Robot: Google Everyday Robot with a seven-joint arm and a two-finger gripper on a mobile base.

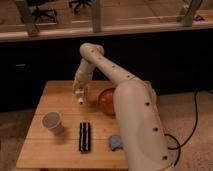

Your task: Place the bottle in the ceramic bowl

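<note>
The orange-red ceramic bowl [105, 99] sits on the wooden table [55, 95], right of centre, with its right side hidden behind my arm. My gripper [79, 93] hangs just left of the bowl and a little above the tabletop. It is shut and empty, and points downward with its white fingertips lowest. The fingertips are outside the bowl, to its left.
A whitish paper cup [51, 121] stands at the front left. A dark flat ridged object [85, 136] lies at the front centre. A small blue object [116, 142] lies next to my arm's base. My large white arm covers the table's right side.
</note>
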